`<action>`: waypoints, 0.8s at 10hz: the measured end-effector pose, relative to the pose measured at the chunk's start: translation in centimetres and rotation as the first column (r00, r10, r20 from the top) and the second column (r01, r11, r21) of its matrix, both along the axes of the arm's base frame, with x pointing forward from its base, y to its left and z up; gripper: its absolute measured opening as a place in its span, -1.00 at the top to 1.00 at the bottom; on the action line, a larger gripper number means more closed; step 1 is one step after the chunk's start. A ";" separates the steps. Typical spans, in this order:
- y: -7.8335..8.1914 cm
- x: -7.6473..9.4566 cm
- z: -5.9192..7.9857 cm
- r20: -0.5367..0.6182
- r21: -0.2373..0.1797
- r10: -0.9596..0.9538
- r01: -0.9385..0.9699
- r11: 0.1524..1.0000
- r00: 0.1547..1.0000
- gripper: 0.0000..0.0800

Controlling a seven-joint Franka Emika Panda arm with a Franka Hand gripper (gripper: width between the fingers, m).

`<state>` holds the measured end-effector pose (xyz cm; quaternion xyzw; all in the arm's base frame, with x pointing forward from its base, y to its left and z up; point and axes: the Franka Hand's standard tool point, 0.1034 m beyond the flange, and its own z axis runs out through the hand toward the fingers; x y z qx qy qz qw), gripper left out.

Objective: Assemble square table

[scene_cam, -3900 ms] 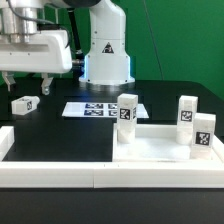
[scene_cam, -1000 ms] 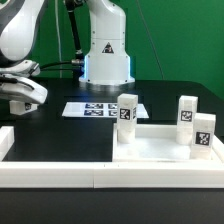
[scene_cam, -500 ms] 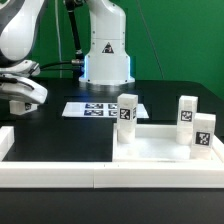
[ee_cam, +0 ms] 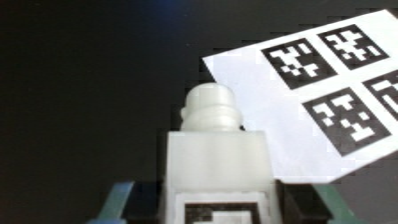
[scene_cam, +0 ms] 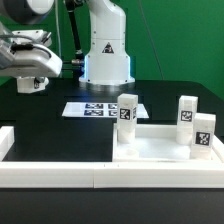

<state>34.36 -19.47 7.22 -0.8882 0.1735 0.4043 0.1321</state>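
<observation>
My gripper [scene_cam: 33, 84] hangs above the table at the exterior view's left, shut on a white leg block [scene_cam: 30, 86]. In the wrist view the leg block [ee_cam: 214, 160] fills the gap of the gripper [ee_cam: 210, 208]. Its rounded screw tip points away and its tag faces the camera. One finger [ee_cam: 125, 200] presses each side. The white square table top [scene_cam: 160, 143] lies at the exterior view's right. Three tagged leg blocks stand upright on or at it: one at its far-left corner [scene_cam: 127, 113], two at the right [scene_cam: 187, 112] [scene_cam: 203, 135].
The marker board [scene_cam: 98, 109] lies flat behind the table top, and it shows to the right of the held leg in the wrist view [ee_cam: 338, 90]. Long white border rails run along the front [scene_cam: 60, 172] and left [scene_cam: 5, 140]. The robot base [scene_cam: 105, 55] stands at the back.
The leg block that lay on the table at the left has been taken hold of. In the last half second my gripper has risen with it off the table.
</observation>
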 end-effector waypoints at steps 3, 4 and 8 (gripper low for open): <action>-0.2 0.7 -0.3 0.065 -0.030 0.007 -0.005 1.000 0.998 0.28; 0.5 2.1 0.7 0.157 -0.058 0.035 -0.026 0.998 0.987 0.28; 2.7 5.6 5.7 0.403 -0.099 0.033 0.007 0.995 0.914 0.28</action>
